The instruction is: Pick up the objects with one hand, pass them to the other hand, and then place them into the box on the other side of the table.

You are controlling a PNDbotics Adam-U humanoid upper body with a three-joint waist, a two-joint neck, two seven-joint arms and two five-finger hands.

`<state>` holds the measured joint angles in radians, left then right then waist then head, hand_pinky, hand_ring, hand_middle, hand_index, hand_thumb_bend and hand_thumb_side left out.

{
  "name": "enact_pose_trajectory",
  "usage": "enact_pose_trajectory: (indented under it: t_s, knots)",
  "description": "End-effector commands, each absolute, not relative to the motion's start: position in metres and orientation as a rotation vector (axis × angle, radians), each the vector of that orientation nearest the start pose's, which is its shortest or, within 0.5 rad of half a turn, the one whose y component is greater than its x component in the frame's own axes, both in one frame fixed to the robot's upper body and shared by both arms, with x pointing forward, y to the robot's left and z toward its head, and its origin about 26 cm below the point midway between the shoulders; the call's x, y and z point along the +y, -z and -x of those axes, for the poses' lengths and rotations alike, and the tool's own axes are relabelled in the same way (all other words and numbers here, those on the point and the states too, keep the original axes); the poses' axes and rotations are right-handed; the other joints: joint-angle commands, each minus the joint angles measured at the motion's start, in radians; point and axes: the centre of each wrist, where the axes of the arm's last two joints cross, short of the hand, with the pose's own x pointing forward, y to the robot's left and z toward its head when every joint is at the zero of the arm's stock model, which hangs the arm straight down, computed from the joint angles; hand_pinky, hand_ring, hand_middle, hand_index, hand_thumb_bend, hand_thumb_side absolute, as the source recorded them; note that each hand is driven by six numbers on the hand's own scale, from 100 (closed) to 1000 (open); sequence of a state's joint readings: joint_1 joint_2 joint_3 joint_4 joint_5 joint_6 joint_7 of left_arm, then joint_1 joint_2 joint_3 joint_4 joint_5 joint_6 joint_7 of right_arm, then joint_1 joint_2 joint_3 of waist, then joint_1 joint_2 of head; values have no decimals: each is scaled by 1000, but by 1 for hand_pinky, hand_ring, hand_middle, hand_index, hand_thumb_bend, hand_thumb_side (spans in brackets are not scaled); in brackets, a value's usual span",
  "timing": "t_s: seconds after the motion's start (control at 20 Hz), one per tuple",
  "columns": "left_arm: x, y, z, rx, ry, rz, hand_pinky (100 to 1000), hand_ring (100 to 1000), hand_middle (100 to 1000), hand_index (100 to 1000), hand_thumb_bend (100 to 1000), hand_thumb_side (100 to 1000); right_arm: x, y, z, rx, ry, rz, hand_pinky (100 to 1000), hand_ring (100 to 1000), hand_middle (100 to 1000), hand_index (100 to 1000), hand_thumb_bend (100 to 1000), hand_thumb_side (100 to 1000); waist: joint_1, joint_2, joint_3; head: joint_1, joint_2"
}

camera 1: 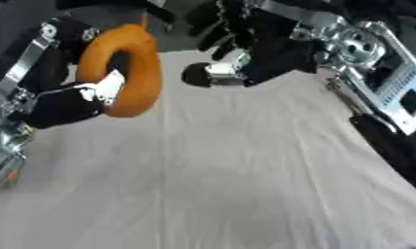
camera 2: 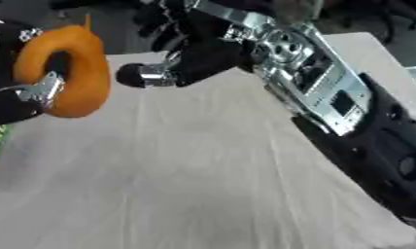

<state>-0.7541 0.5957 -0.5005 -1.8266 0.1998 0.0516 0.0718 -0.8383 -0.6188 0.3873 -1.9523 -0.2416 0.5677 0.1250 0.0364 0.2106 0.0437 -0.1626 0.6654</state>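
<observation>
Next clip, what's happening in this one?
The robot's left hand is holding an orange ring up above the white-covered table, its fingers curled around the ring's lower edge. The right hand is drawing away from it to the right with a clear gap between them, so the handover has already happened. A green printed box shows at the left edge of the right eye view.

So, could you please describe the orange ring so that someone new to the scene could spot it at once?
Start at the pale cloth-covered table and look to its far left edge. There the left hand holds up the ring, fingers curled round its lower side. It is the only orange, doughnut-shaped thing among black and silver robot parts.
</observation>
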Motion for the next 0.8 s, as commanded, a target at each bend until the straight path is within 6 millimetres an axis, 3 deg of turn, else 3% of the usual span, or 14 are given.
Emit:
enact_pose_trajectory:
  t_s: [0.05,0.55,0.8]
  knots:
    - [178,-263,-332,-2245,940,32,428,448,277,338,100,100,-185,-326,-309,-1924,-965,119,747,782,773,833,580,281,1,-16,0,11,9]
    - [219,-260,-336,-2213,855,-139,428,448,277,337,100,100,-229,-324,-313,-1982,-724,280,742,778,770,831,568,280,8,-12,-6,17,7]
    - [249,-263,-336,-2229,783,-282,431,448,278,338,100,100,-247,-321,-314,-1993,-616,337,738,773,765,826,554,284,9,-10,-7,22,5]
